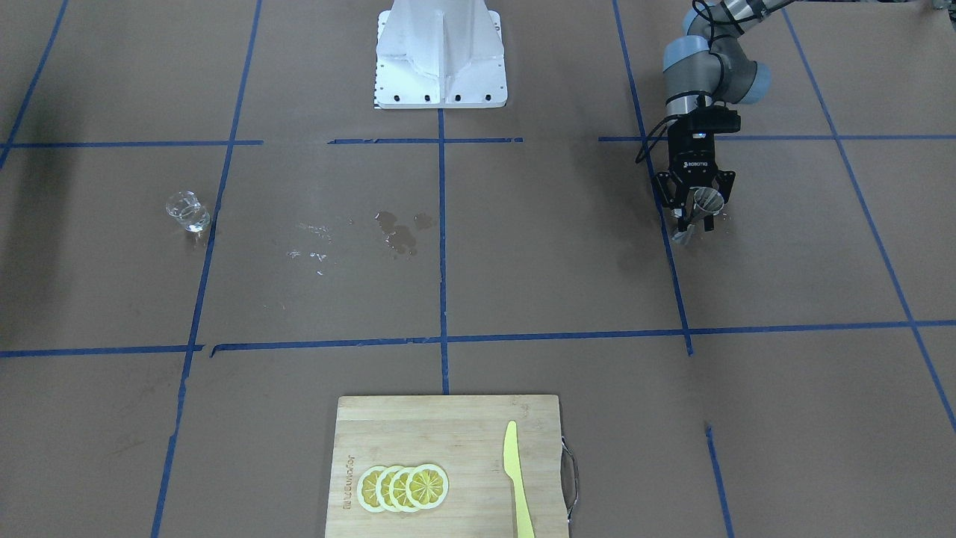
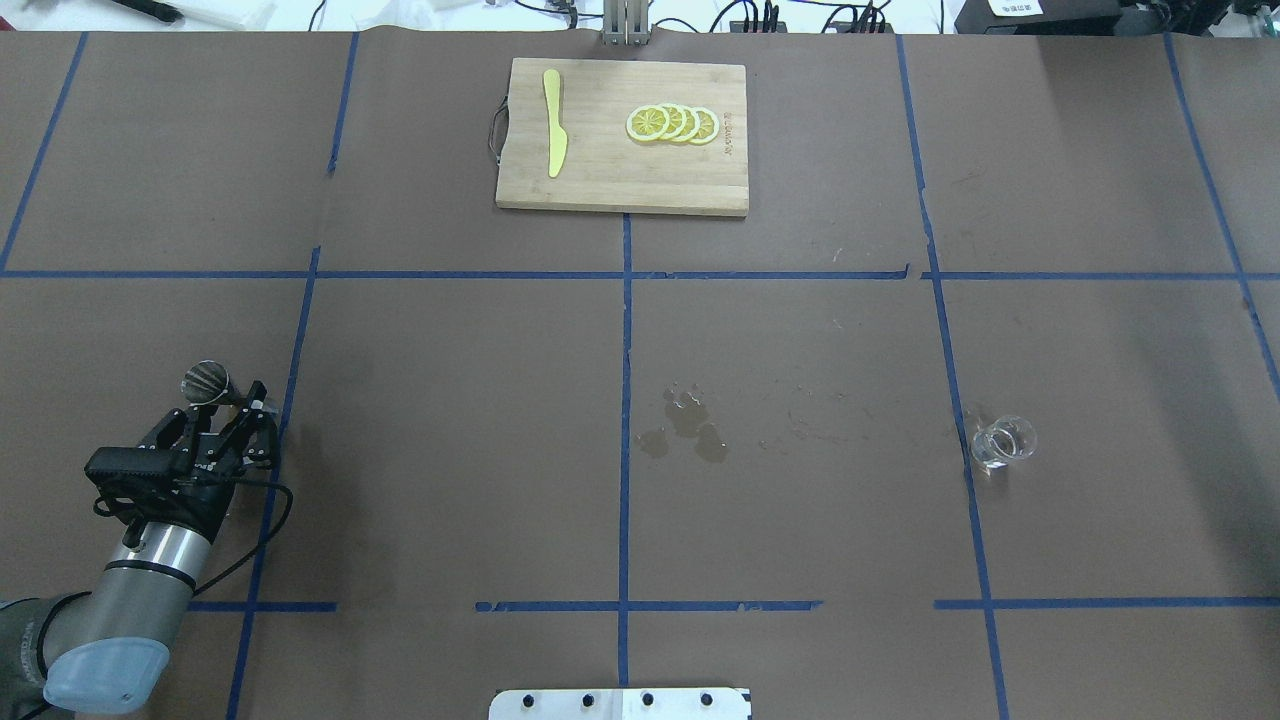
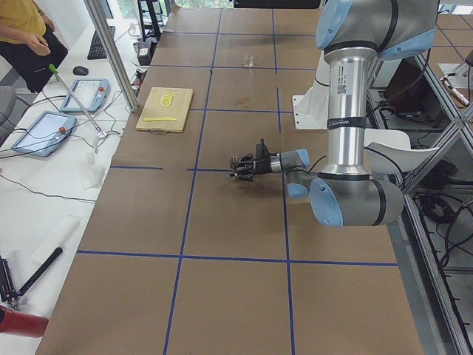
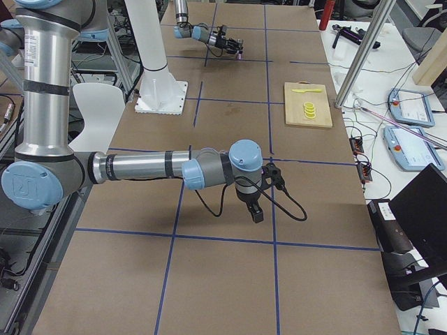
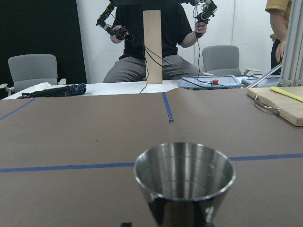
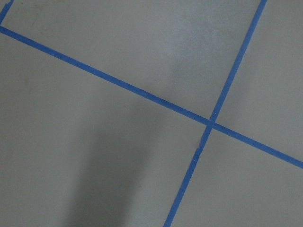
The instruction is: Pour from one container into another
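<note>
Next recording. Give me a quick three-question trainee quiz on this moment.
1. True or false: the glass stands upright on the table, apart from the wet patch.
2. Which gripper is closing on the jigger? A left, B right.
3. Fill in: on the cutting board, the yellow knife lies beside the lemon ____.
Key: 1 true; 2 A, the left gripper; 3 slices.

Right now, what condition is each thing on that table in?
jigger, upright, between the left tool's fingers, not yet gripped.
left tool, still closing on the jigger.
glass, standing alone on the table.
right tool, above the table; open.
spill, wet patches mid-table.
lemon slices, overlapping in a row on the cutting board.
knife, flat beside them.
</note>
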Robot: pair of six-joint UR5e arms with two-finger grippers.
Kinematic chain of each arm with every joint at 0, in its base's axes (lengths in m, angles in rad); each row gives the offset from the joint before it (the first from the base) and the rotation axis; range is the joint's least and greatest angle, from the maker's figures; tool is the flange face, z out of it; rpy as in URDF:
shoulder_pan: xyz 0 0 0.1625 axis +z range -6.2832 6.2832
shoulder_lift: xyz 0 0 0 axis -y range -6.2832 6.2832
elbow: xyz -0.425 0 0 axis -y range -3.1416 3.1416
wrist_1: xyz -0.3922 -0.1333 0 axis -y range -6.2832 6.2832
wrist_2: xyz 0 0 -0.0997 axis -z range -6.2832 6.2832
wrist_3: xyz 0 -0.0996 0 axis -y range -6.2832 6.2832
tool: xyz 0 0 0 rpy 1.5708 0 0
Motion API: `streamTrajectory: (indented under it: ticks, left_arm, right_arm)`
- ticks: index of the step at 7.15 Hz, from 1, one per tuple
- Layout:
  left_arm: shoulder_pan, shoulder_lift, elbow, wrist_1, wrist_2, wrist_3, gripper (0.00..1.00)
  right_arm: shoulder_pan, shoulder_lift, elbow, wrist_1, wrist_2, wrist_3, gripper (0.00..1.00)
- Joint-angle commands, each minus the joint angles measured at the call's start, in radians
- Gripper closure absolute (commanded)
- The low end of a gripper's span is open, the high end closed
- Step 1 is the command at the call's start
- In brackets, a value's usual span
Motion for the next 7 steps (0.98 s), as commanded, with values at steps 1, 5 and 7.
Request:
streamTrajectory:
  ticks: [1,5,7]
  left_arm:
    - [0.001,-0.008,0.011,-0.014,0.0,0.008,0.57]
    - [0.001,-0.006,0.055,-0.141,0.0,0.04,1.0]
    - [-0.01,-0.022,0.048,-0.353,0.0,0.33,1.0]
  right_arm:
    - [0.0,0.0,0.0,0.0,0.0,0.0,0.0]
    - [0.0,0.0,0.006,0.0,0.0,0.0,0.0]
    - [0.0,0.002,0.008,0.0,0.002,0.025,0.0]
